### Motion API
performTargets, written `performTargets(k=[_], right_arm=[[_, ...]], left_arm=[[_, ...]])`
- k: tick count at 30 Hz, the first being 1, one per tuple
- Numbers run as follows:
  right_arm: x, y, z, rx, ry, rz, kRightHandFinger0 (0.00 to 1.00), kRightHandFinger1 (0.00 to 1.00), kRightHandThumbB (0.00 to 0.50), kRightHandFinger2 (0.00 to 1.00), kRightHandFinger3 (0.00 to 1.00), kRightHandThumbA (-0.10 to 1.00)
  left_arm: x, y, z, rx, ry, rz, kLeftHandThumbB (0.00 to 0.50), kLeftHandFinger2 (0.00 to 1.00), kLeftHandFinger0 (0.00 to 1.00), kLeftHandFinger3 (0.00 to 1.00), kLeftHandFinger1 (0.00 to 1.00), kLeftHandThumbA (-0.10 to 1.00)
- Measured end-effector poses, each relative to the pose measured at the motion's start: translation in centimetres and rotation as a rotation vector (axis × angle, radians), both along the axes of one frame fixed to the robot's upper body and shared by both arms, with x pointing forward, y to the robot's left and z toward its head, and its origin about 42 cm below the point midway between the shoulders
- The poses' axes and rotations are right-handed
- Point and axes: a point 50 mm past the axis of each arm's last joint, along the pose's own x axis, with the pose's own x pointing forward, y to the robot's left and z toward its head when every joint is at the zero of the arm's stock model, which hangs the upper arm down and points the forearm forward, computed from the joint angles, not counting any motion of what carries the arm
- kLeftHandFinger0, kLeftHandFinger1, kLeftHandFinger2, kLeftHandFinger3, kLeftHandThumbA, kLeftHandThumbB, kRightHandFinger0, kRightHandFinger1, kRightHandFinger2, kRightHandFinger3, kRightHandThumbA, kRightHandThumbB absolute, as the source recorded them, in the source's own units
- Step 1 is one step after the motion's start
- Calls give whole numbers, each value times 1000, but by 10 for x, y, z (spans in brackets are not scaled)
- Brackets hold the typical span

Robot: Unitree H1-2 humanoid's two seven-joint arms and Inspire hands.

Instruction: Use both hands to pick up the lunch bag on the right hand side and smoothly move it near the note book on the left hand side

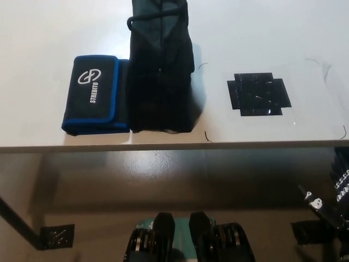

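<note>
1. Right robot hand, black, shows only in part at the lower right edge of the frame, below the worktop's front edge; we cannot tell whether its fingers are spread or closed. It holds nothing that we can see.
2. We see no left robot hand in this frame.
3. Lunch bag, black, stands on the white worktop at upper centre, its strap at the top edge of the frame.
4. Note book, black with a blue border and a white logo, lies just left of the lunch bag, touching its side.
5. Black tape cross sits on the worktop at centre right, well apart from the bag.
6. Lunch bag and right robot hand are well apart.
</note>
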Motion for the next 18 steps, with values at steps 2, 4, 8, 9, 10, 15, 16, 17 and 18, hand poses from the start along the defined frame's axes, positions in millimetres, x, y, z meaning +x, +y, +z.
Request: performTargets(k=[2, 4, 8, 9, 10, 15, 16, 17, 18], right_arm=[[0, 1, 3, 8, -13, 8, 1000, 1000, 100, 1000, 1000, 1000], [0, 1, 5, 15, -26, 17, 1000, 1000, 92, 1000, 1000, 1000], [-2, 1, 5, 27, -33, 27, 1000, 1000, 101, 1000, 1000, 1000], [-2, 1, 5, 28, -33, 29, 1000, 1000, 88, 1000, 1000, 1000], [-2, 1, 5, 30, -35, 32, 1000, 1000, 93, 1000, 1000, 1000], [-1, 0, 6, 38, -40, 41, 1000, 1000, 110, 1000, 1000, 1000], [0, 0, 6, 39, -40, 43, 1000, 1000, 113, 1000, 1000, 1000], [0, 0, 6, 40, -41, 43, 1000, 1000, 114, 1000, 1000, 1000], [0, 1, 6, 42, -41, 45, 1000, 1000, 113, 1000, 1000, 1000]], left_arm=[[1, 2, 2, -1, -3, -4, 251, 1000, 1000, 1000, 1000, 1000], [1, 3, 4, -6, -7, -7, 271, 1000, 1000, 1000, 1000, 1000], [3, 3, 6, -11, -8, -15, 280, 1000, 1000, 1000, 1000, 1000], [4, 3, 6, -12, -8, -17, 286, 1000, 1000, 1000, 1000, 1000], [5, 3, 7, -15, -8, -18, 287, 1000, 1000, 1000, 1000, 1000], [12, 2, 11, -26, -20, -25, 295, 1000, 1000, 1000, 1000, 1000], [14, 2, 12, -27, -22, -26, 294, 1000, 1000, 1000, 1000, 1000], [14, 2, 12, -28, -23, -28, 295, 1000, 1000, 1000, 1000, 1000], [15, 2, 12, -30, -23, -29, 293, 1000, 1000, 1000, 1000, 1000]])
